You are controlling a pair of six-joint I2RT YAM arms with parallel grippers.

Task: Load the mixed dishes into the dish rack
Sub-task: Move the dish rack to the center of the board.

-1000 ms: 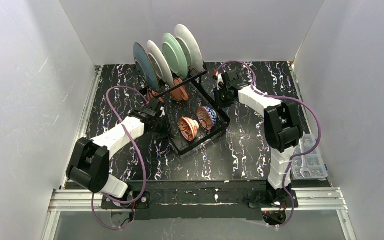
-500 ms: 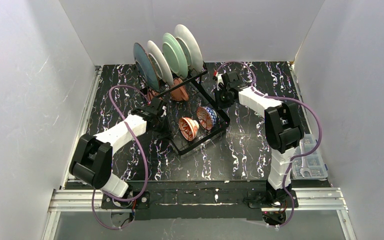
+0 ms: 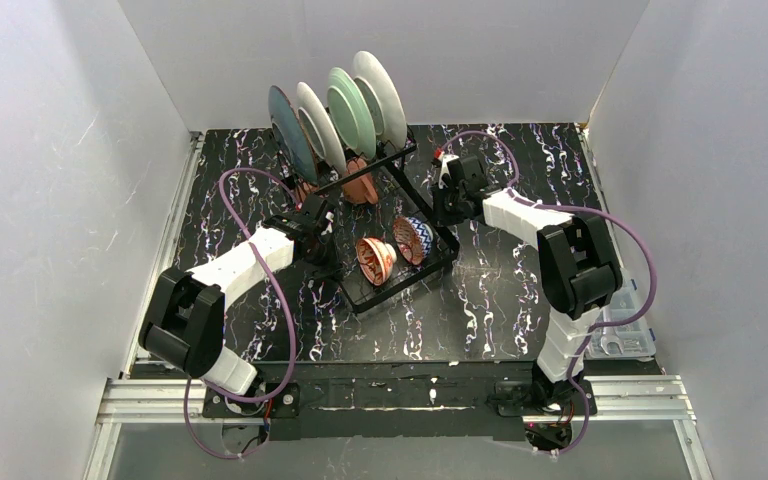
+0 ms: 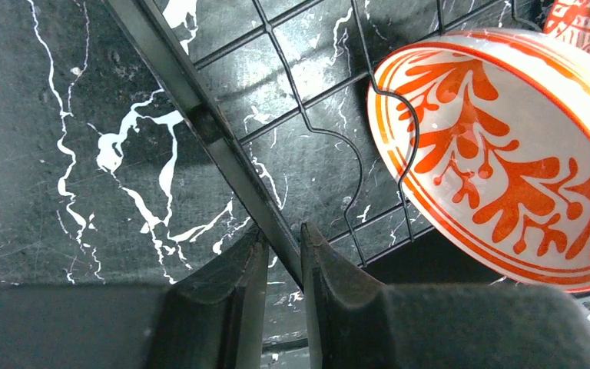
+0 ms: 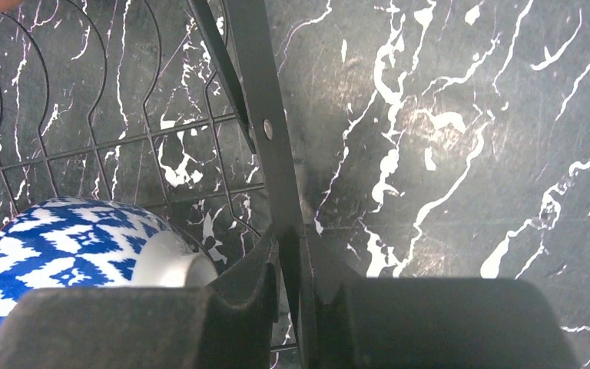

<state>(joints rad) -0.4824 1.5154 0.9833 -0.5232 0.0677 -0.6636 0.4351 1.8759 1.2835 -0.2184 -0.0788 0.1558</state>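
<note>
Right elbow (image 3: 580, 265) drifting outward versus a second ago | dish rack (image 3: 408, 276) sitting on marbled table (image 3: 500, 290), mugs (image 3: 360, 185) hiding half behind plates (image 3: 348, 105) | long axis running far-left to near-right, plate end facing back wall | left gripper (image 4: 283, 238) pinching left rail, right gripper (image 5: 290, 242) pinching right rail

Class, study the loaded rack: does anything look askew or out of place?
The dish rack sits diagonal to the table edges, and the red-patterned bowl and blue-patterned bowl lie tipped on their sides on its grid.
</note>
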